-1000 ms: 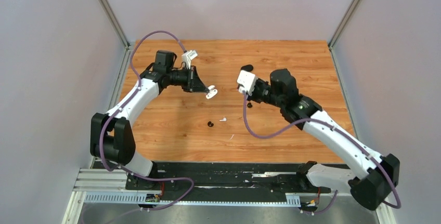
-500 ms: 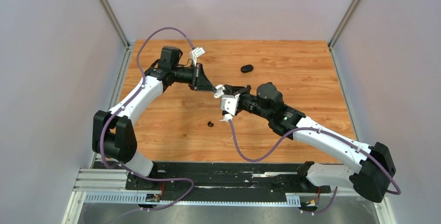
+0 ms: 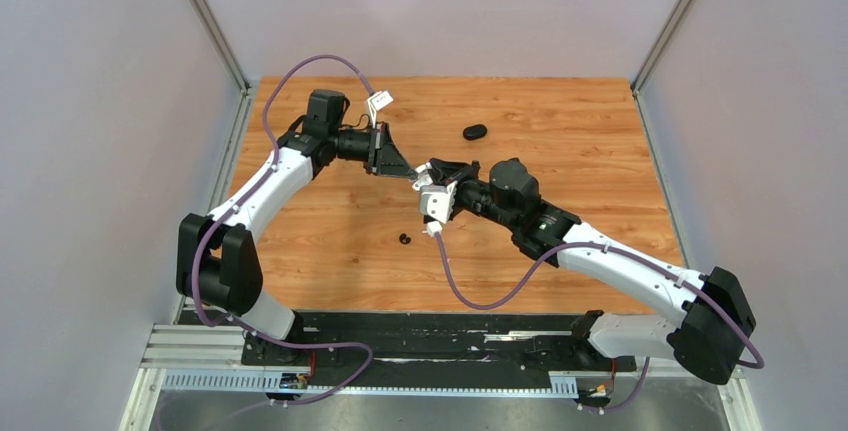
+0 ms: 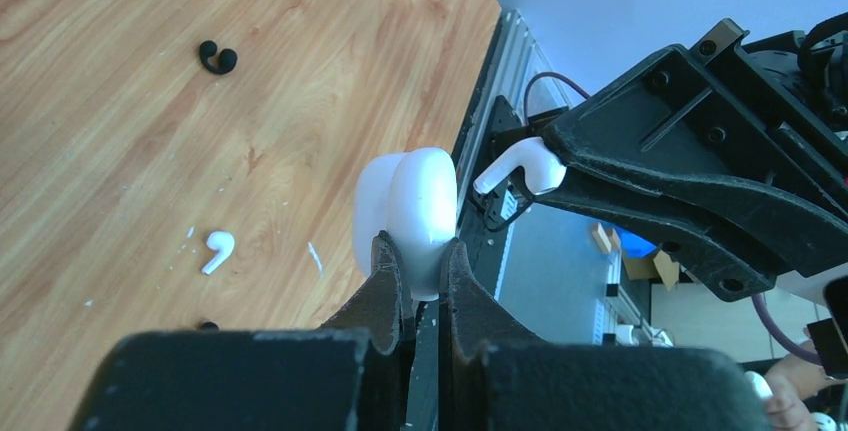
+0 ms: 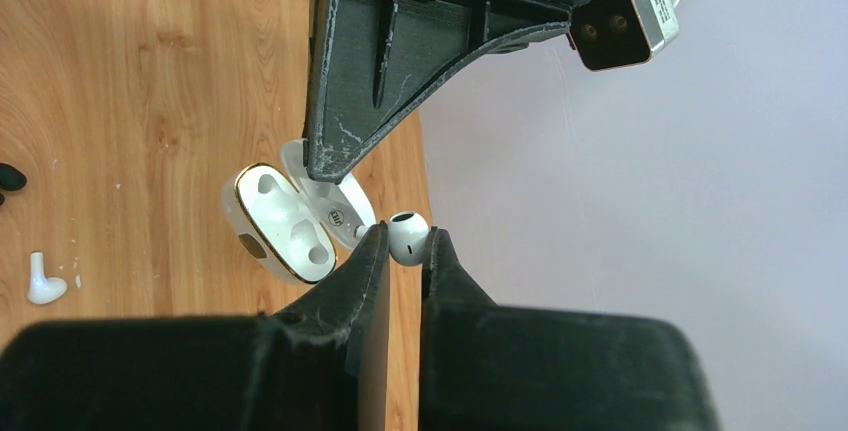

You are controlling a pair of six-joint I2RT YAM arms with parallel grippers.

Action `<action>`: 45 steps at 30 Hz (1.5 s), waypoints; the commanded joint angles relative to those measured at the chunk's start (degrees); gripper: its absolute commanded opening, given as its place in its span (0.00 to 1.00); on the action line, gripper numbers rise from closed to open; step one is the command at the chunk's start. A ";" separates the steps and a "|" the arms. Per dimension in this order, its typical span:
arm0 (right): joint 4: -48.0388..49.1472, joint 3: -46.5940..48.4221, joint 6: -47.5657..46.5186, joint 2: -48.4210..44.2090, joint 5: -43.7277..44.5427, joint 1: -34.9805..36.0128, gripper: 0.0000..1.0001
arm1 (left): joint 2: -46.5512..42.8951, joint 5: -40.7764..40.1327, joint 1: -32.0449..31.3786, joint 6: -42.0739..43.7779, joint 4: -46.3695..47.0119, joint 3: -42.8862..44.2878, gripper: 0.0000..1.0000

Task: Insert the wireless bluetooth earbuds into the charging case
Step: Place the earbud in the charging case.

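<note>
My left gripper [image 3: 413,176] is shut on the white charging case [image 4: 415,206] and holds it above the table [image 3: 330,251]. In the right wrist view the case [image 5: 280,221] is open, with both sockets empty. My right gripper [image 3: 432,173] is shut on a white earbud [image 5: 407,236], held just beside the open case, also seen in the left wrist view [image 4: 525,166]. Another white earbud [image 4: 217,249] lies on the wood, also in the right wrist view [image 5: 42,281]. A black earbud [image 3: 404,239] lies below the grippers. The other black earbud is seen in the left wrist view.
A black oval case [image 3: 474,132] lies on the wood behind the right arm. Grey walls close in the table on the left, right and back. The arms' rail [image 3: 400,336] runs along the near edge.
My right arm has swung left from the middle right until its gripper, with the white earbud, meets the case. My left gripper has moved slightly right with the case.
</note>
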 commanded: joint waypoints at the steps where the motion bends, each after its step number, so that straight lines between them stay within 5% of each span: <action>1: 1.52 -0.71 -2.45 0.19 0.94 0.31 0.00 | -2.22 3.32 -0.04 -2.35 3.33 -0.38 0.00; 22: -1.30 -1.41 -5.87 0.23 3.40 0.21 0.00 | -1.99 5.17 0.05 -5.70 6.45 -0.67 0.00; 45: -3.38 -3.73 -10.74 -2.26 0.57 0.19 0.02 | 0.76 11.11 0.87 -18.69 17.44 -2.00 0.00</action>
